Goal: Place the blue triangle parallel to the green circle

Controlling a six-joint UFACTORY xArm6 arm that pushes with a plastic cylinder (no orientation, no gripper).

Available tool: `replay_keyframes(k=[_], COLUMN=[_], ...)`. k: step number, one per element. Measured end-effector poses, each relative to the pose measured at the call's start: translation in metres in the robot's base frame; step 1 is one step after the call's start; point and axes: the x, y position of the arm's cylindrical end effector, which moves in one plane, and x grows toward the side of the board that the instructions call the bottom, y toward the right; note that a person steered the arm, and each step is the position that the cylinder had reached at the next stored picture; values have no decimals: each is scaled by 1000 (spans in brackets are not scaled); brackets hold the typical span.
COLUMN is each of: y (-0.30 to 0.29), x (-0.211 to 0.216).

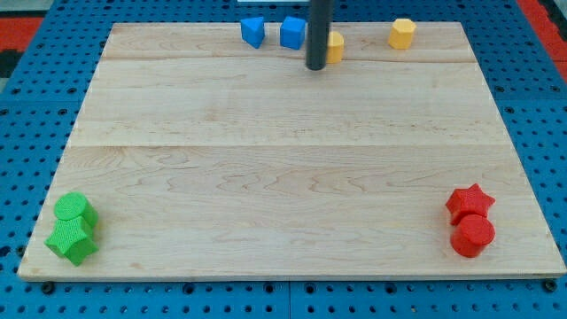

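The blue triangle (pixel 253 31) lies near the board's top edge, left of centre. A blue cube (pixel 293 32) sits just to its right. The green circle (pixel 74 211) lies at the board's bottom left corner, touching a green star (pixel 71 239) below it. My tip (pixel 316 66) rests on the board just below and right of the blue cube, about 70 pixels right of the blue triangle. The rod partly hides a yellow block (pixel 335 46) behind it.
A yellow hexagon block (pixel 402 34) sits at the top right. A red star (pixel 469 202) and a red circle (pixel 473 235) touch each other at the bottom right. The wooden board (pixel 283 159) lies on a blue pegboard.
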Motion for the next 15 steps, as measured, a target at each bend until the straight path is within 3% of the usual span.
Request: replay_keyframes(k=[1,3,5,6,7,9,13,15], y=[-6,78,45,98,105,51,56,116], x=[-26,-22,-36,-37,-30,6,11,-28])
